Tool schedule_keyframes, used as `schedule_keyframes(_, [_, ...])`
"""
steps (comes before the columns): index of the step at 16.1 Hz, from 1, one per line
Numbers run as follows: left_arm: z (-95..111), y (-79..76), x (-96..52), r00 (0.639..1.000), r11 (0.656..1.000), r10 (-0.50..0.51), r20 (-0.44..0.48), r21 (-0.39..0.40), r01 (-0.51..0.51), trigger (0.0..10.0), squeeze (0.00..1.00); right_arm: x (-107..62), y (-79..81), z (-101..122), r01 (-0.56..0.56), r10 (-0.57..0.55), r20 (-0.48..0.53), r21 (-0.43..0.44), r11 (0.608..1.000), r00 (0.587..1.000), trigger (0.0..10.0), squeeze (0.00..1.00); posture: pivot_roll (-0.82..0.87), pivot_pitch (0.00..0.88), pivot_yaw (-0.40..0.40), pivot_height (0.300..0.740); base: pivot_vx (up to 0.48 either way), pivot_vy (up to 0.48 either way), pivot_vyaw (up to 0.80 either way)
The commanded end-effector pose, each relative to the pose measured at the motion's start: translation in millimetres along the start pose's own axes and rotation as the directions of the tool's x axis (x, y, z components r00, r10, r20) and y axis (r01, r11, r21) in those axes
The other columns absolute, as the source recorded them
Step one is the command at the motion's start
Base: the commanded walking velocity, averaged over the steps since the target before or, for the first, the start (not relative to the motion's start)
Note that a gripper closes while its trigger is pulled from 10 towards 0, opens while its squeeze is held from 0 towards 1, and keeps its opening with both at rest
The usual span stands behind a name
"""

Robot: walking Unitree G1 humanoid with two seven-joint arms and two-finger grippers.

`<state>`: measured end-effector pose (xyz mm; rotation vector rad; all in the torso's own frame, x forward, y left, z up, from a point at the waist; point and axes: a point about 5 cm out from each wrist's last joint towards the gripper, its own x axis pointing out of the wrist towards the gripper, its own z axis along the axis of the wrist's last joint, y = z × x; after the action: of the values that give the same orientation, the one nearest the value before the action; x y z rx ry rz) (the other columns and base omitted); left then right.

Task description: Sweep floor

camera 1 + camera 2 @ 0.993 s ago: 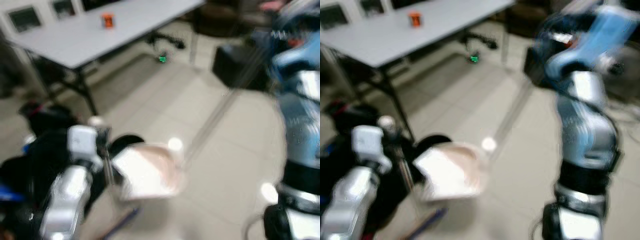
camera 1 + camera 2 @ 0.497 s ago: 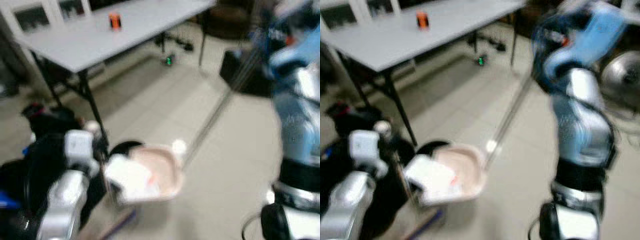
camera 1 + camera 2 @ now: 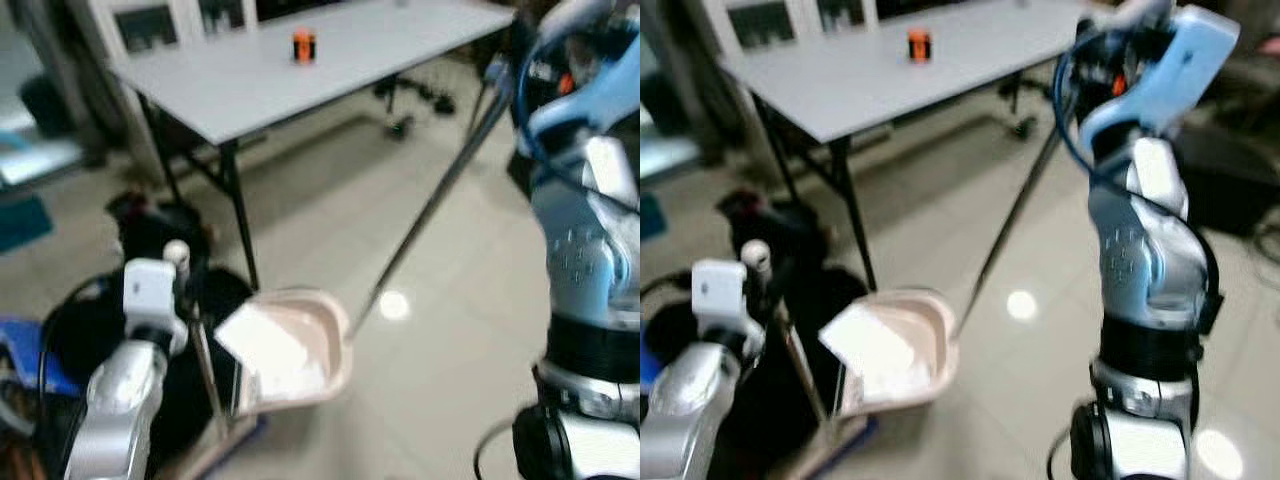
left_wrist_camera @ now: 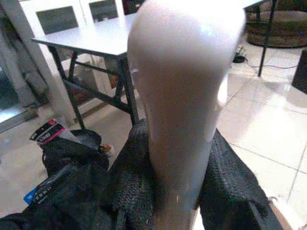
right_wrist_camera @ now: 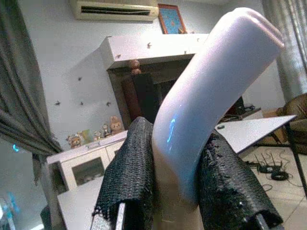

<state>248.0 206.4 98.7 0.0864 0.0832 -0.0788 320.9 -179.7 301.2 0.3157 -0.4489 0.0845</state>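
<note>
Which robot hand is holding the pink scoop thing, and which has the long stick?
The left gripper holds the broom, low beside the black bag. The right gripper, raised high, holds the pink dustpan's long handle.

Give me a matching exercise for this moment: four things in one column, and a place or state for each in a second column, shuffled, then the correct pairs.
Things:
1. dustpan
2. orange can
3. broom handle
4. black bag

Places or states:
A. on the grey table
B. on the floor under the table's corner
C. held low on a long pole by the right gripper, white litter inside
D. slanting from the broom head up to the left gripper

Pairs: 1-C, 2-A, 3-D, 4-B
</note>
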Motion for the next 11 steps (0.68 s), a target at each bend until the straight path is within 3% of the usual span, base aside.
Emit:
schedule_keyframes(1, [6.6, -1.0, 2.0, 0.999, 1.0, -0.015, 0.031, 0.001, 0.015, 10.0, 0.0, 0.5, -1.3, 12.8, 0.01, -0.012, 0.063, 0.038, 0.999, 0.998, 10.0, 0.0, 0.06, 0.0, 0.019, 0.74, 0.398, 0.0, 0.0])
schedule_keyframes(3, [5.3, 0.5, 1.3, 1.0, 1.0, -0.016, 0.025, 0.006, 0.016, 10.0, 0.0, 0.8, -3.6, 14.2, 0.021, -0.026, 0.071, 0.064, 0.998, 0.997, 10.0, 0.0, 0.06, 0.0, 0.019, 0.74, 0.364, 0.0, 0.0])
schedule_keyframes(8, [-0.3, 5.5, -0.3, 1.0, 1.0, -0.002, 0.0, 0.0, 0.002, 10.0, 0.0, 0.7, -7.2, 16.5, 0.038, -0.044, 0.089, 0.07, 0.997, 0.995, 10.0, 0.0, 0.06, 0.0, 0.027, 0.74, 0.0, 0.0, 0.0])
schedule_keyframes(11, [-4.1, 7.6, -1.3, 1.0, 1.0, 0.003, -0.01, 0.002, -0.003, 10.0, 0.0, 0.5, -8.6, 17.6, 0.042, -0.044, 0.112, 0.023, 0.999, 0.993, 10.0, 0.0, 0.06, 0.0, 0.027, 0.74, 0.0, 0.0, 0.0])
